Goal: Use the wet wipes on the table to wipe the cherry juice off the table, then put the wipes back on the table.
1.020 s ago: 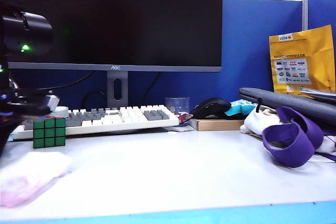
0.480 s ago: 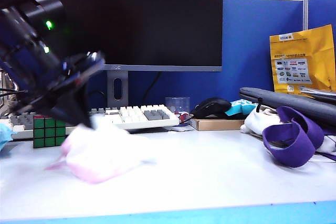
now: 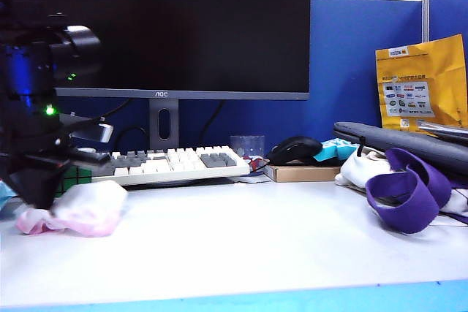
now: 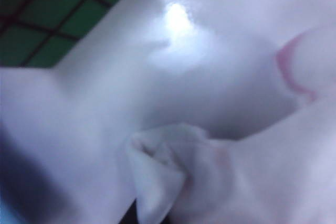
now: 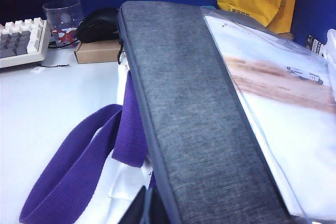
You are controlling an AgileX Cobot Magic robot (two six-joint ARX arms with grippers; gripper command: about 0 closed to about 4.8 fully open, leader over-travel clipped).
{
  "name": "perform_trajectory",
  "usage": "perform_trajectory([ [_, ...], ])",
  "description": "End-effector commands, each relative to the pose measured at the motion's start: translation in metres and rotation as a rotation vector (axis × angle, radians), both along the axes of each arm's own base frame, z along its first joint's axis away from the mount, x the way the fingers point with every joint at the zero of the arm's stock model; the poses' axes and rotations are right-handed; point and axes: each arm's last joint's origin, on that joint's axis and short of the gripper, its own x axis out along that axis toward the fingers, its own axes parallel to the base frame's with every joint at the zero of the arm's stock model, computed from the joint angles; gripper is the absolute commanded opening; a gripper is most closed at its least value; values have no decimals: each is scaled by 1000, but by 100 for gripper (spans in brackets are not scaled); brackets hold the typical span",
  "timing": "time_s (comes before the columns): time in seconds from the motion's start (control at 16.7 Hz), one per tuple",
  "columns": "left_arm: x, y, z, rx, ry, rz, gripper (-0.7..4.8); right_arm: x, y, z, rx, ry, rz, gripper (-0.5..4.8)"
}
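1. Left gripper [image 3: 44, 199]: far left of the table [image 3: 278, 246], jaws closed on the wet wipes [image 3: 84, 208].
2. Wet wipes: crumpled white sheet, pale pink stains, resting on the table.
3. Cherry juice [image 4: 292, 72]: thin curved pink stain on the edge of the wipes.
4. Right gripper [image 5: 143, 209]: closed, empty, far right above a grey sleeve [image 5: 194, 108].

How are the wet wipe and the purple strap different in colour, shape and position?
The wet wipe is white with pale pink stains; the purple strap is plain purple. The wipe is a crumpled lump; the strap forms open loops. The wipe lies at the left, under the left gripper, which is shut on it; the strap lies at the right, beside a grey case. Both are soft and rest on the table.
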Motion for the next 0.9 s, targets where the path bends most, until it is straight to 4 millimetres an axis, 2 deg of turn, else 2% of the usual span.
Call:
perform_trajectory([
  [0.06,-9,-24,-6,-267,129,-134,-6,0,0,0,-2,-11,0,-1],
  [0.18,-20,-40,-6,-366,215,-218,-6,0,0,0,-2,-11,0,-1],
  [0.36,-42,-65,-7,-421,347,-323,-6,0,0,0,-2,-11,0,-1],
  [0.48,-54,-75,-8,-373,391,-364,-6,0,0,1,-2,-12,0,-1],
  [0.6,-56,-70,-10,-200,363,-331,-6,0,0,0,-2,-11,0,-1],
  [0.72,-51,-55,-11,112,262,-258,-6,0,0,1,-2,-12,0,-1],
  [0.78,-45,-46,-10,212,211,-220,-6,0,0,0,-2,-11,0,-1],
  [0.9,-32,-38,-8,294,94,-150,-6,0,0,1,-2,-12,0,-1],
])
